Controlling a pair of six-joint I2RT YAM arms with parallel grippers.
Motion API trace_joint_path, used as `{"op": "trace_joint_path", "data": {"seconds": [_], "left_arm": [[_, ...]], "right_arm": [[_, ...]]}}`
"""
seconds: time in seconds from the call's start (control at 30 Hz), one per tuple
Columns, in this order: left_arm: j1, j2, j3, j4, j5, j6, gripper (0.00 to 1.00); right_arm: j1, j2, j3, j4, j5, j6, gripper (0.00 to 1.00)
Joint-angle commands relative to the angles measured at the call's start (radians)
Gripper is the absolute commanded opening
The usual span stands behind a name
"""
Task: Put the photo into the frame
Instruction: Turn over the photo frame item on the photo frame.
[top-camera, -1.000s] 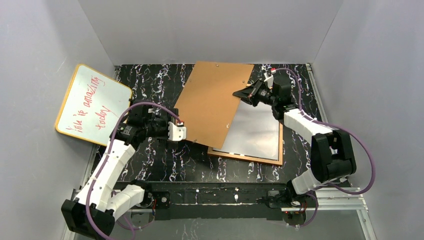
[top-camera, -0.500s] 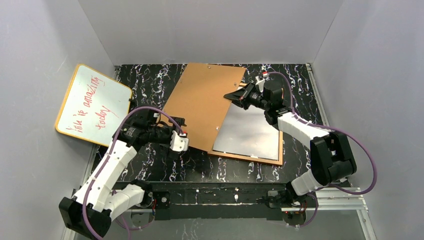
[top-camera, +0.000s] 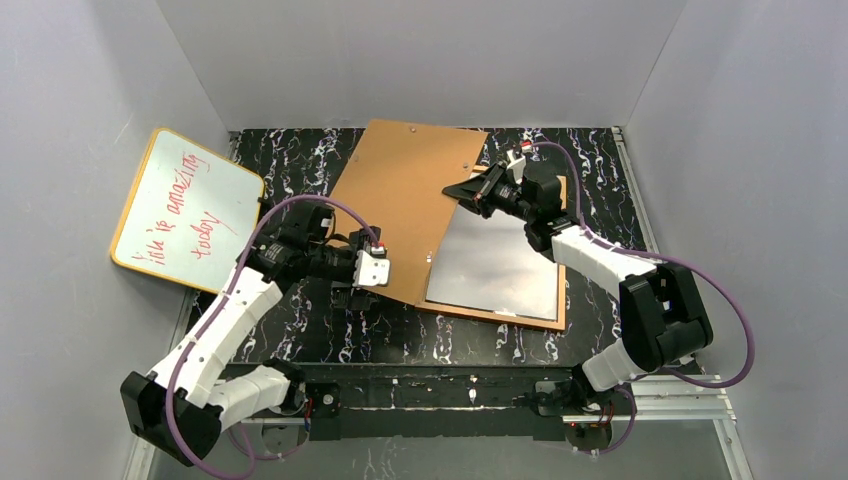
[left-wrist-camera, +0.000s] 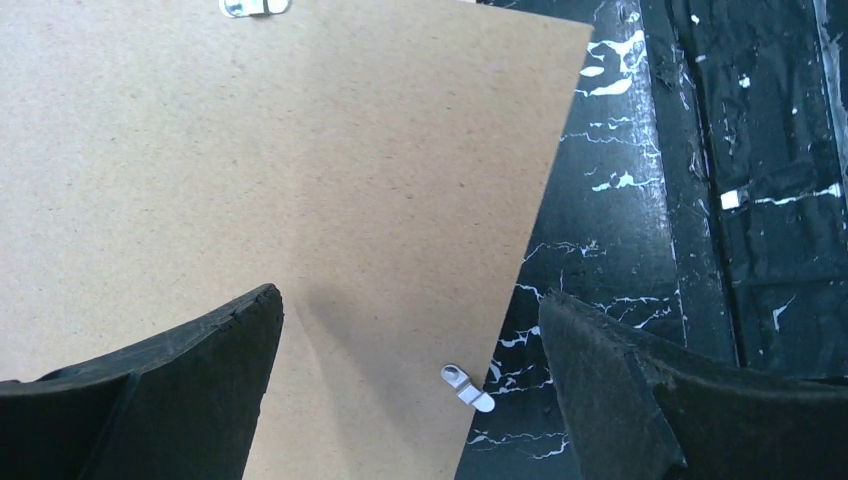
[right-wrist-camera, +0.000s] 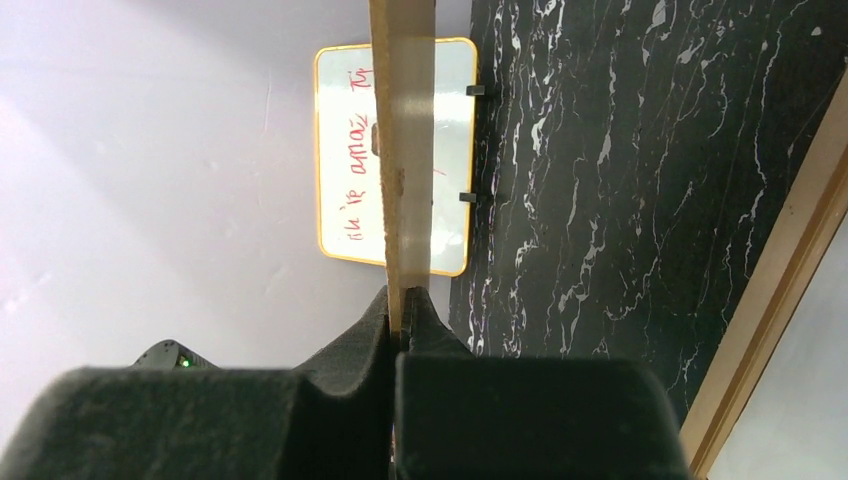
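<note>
The frame (top-camera: 548, 322) lies flat right of centre, an orange-brown border around a glossy grey pane (top-camera: 495, 265); its edge also shows in the right wrist view (right-wrist-camera: 790, 290). The photo is not in view. A plain brown backing board (top-camera: 405, 200) slants up off the frame's left side. My right gripper (top-camera: 465, 192) is shut on the board's right edge, and the right wrist view shows the board edge-on (right-wrist-camera: 400, 150) between its jaws (right-wrist-camera: 405, 300). My left gripper (top-camera: 380, 275) is open at the board's near left edge, its fingers (left-wrist-camera: 150, 400) straddling the board (left-wrist-camera: 300, 180) and a small metal tab (left-wrist-camera: 468, 387).
A yellow-edged whiteboard (top-camera: 185, 210) with red writing leans against the left wall; it also shows in the right wrist view (right-wrist-camera: 345, 150). Grey walls close in the black marbled table (top-camera: 330, 330) on three sides. A second metal tab (left-wrist-camera: 255, 7) sits on the board's far edge.
The right gripper has carried the brown board leftward, baring more of the glossy pane. The left arm has swung right, bringing its open gripper up to the board's near left edge.
</note>
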Motion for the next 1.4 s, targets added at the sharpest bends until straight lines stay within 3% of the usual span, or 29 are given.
{"op": "trace_joint_path", "data": {"seconds": [0.0,0.23,0.47,0.7,1.03,1.23,1.37], "left_arm": [[-0.005,0.004,0.040,0.000,0.025,-0.102,0.98],[-0.005,-0.062,-0.035,0.018,-0.106,0.025,0.98],[-0.003,-0.095,-0.062,0.070,-0.232,0.061,0.98],[-0.003,-0.106,-0.072,0.098,-0.287,0.068,0.98],[-0.003,-0.104,-0.034,-0.014,-0.329,0.104,0.98],[-0.003,-0.081,-0.024,-0.015,-0.338,0.030,0.98],[-0.003,-0.048,0.019,0.029,-0.295,-0.137,0.98]], "right_arm": [[0.006,-0.050,-0.004,0.167,-0.023,0.004,0.01],[0.006,-0.049,-0.016,0.207,-0.074,0.033,0.01],[0.005,-0.059,-0.034,0.228,-0.120,0.034,0.01],[0.000,-0.074,-0.048,0.244,-0.168,0.037,0.01],[-0.066,-0.120,-0.058,0.196,-0.291,-0.031,0.01],[-0.104,-0.139,-0.034,0.114,-0.362,-0.098,0.01],[-0.196,-0.147,-0.029,0.022,-0.423,-0.134,0.01]]}}
